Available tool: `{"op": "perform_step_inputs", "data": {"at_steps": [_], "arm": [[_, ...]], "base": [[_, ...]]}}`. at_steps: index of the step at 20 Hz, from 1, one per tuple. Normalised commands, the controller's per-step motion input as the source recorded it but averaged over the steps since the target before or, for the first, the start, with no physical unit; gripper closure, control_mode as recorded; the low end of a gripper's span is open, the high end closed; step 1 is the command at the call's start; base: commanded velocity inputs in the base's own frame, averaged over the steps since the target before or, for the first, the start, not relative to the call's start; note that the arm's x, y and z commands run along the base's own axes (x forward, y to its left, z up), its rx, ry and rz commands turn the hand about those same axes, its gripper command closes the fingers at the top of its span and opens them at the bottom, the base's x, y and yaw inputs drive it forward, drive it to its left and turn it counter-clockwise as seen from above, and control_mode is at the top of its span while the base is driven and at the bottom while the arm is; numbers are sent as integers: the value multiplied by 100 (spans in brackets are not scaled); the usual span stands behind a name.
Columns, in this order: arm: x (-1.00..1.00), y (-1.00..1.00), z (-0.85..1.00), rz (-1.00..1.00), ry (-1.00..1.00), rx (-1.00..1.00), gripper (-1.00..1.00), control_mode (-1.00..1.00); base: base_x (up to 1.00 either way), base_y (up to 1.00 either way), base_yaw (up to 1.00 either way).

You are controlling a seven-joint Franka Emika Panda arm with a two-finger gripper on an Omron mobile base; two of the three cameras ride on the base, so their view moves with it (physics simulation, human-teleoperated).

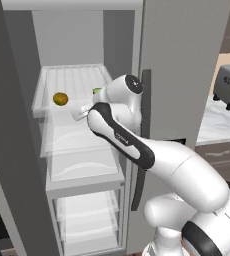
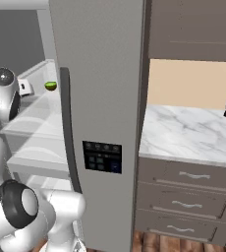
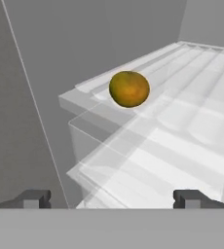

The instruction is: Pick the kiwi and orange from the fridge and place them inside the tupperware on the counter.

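Observation:
The fridge point(image 1: 182, 75) stands open. On its upper ribbed shelf point(image 1: 72, 80) the orange point(image 1: 60, 98) rests near the front left corner. The kiwi point(image 1: 97, 91) lies further right on that shelf, partly behind my arm, and its green face shows in the right base view point(image 2: 50, 86). My gripper point(image 1: 78, 115) is inside the fridge, just right of the orange and slightly lower. In the hand view the orange point(image 3: 129, 89) lies ahead, above the open gripper point(image 3: 111, 199), with nothing between the fingertips point(image 3: 33, 198). The white marble counter point(image 2: 183, 130) is to the fridge's right. The tupperware is out of view.
The fridge's dark handle point(image 1: 145, 100) runs behind my forearm. Lower translucent shelves point(image 1: 82, 165) sit under the gripper. The fridge's left wall point(image 3: 16, 107) is close beside the orange. A grey toaster point(image 1: 229, 85) stands on the counter over drawers point(image 2: 188, 197).

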Motion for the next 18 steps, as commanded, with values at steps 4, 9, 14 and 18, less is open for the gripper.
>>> {"op": "perform_step_inputs", "data": {"at_steps": [4, 9, 14, 18], "arm": [[28, 21, 2, 0, 0, -1, -100, -100], [27, 21, 0, 0, 0, -4, -100, -100], [20, 13, 0, 0, 0, -5, -100, -100], [12, 11, 0, 0, 0, -5, -100, -100]], "base": [[0, 0, 0], [0, 0, 0], [0, 0, 0], [0, 0, 0]]}}
